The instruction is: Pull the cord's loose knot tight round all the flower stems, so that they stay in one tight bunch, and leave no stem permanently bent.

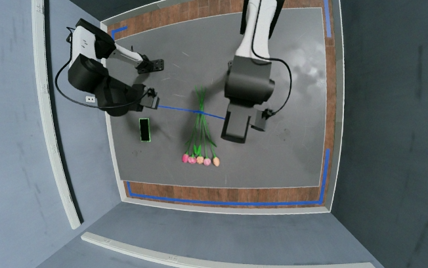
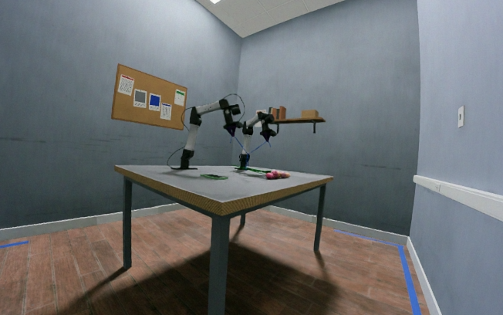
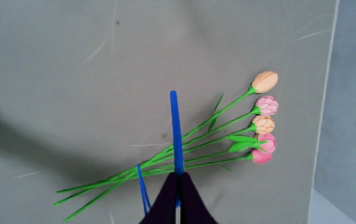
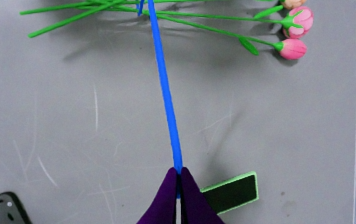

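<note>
A blue cord (image 1: 177, 108) (image 2: 240, 144) (image 3: 176, 125) (image 4: 166, 95) runs taut from gripper to gripper, in a V in the exterior view, with its loop at the narrow waist of the green stems. The stems (image 1: 201, 123) (image 3: 120, 176) (image 4: 215, 16) cross there and fan out both ways. Whether the loop encloses every stem, and whether it touches them, is unclear. Pink and peach blossoms (image 1: 199, 159) (image 2: 277, 175) (image 3: 263, 125) lie spread. My left gripper (image 2: 267, 140) (image 3: 178, 181) is shut on one cord end, my right gripper (image 2: 232, 135) (image 4: 178, 176) on the other. Both are above the table; the top view hides the fingertips.
A black rectangle with a green rim (image 1: 144, 130) (image 2: 214, 177) (image 4: 232, 193) lies on the grey table (image 1: 282, 164) near my right arm, which stands at the left of the top view. My left arm stands at that view's right. Both arm bases are at the table's back.
</note>
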Action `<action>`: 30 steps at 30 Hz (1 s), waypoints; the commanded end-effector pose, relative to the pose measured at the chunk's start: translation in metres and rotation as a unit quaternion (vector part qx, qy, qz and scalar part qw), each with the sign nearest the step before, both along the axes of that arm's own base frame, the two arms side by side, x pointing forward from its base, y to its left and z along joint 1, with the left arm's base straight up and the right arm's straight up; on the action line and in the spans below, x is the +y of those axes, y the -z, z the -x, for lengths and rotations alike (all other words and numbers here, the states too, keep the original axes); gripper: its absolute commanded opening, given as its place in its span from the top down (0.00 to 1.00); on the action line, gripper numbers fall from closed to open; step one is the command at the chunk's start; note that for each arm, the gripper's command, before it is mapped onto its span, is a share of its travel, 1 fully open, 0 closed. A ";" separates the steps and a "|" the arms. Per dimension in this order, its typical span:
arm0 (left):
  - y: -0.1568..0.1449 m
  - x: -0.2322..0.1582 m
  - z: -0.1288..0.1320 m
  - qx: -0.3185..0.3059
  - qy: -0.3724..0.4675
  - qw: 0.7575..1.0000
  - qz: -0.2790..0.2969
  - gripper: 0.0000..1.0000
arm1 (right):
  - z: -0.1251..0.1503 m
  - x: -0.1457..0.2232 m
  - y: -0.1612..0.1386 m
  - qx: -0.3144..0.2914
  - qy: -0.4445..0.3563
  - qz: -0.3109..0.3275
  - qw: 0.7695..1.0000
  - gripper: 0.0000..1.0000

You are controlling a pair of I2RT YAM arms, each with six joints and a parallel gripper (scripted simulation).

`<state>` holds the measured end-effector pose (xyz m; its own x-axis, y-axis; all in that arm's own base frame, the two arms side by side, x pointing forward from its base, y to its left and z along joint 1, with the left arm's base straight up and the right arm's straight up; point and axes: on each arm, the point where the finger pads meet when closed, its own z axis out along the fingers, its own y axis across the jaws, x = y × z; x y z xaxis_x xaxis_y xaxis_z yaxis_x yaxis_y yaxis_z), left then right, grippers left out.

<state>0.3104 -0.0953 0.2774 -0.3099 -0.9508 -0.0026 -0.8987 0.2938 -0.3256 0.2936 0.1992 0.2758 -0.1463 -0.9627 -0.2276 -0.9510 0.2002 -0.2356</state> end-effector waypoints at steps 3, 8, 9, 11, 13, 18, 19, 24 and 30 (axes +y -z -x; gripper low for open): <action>-0.028 0.003 0.007 -0.039 -0.003 0.999 0.010 1.00 | 0.005 -0.005 -0.030 -0.034 -0.002 -0.023 0.999 1.00; -0.026 0.003 0.006 -0.037 -0.003 0.999 0.009 1.00 | 0.005 -0.004 -0.026 -0.028 -0.002 -0.019 0.999 1.00; -0.026 0.003 0.006 -0.037 -0.003 0.999 0.009 1.00 | 0.005 -0.004 -0.026 -0.028 -0.002 -0.019 0.999 1.00; -0.026 0.003 0.006 -0.036 -0.003 0.999 0.009 1.00 | 0.006 -0.005 -0.024 -0.026 -0.001 -0.017 1.000 1.00; -0.026 0.005 0.005 -0.038 -0.004 0.999 0.005 1.00 | 0.006 -0.005 -0.024 -0.026 -0.002 -0.017 1.000 1.00; -0.026 0.007 0.005 -0.037 0.000 0.999 0.009 1.00 | 0.007 -0.008 -0.023 -0.023 -0.002 -0.019 1.000 1.00; -0.026 0.008 0.005 -0.037 0.000 0.999 0.009 1.00 | 0.007 -0.009 -0.023 -0.023 -0.002 -0.018 1.000 1.00; -0.026 0.015 0.003 -0.035 0.000 0.999 0.010 1.00 | 0.010 -0.017 -0.019 -0.015 -0.002 -0.014 1.000 1.00; -0.024 0.023 0.000 -0.032 0.001 0.999 0.009 1.00 | 0.012 -0.026 -0.020 -0.018 0.000 -0.013 1.000 1.00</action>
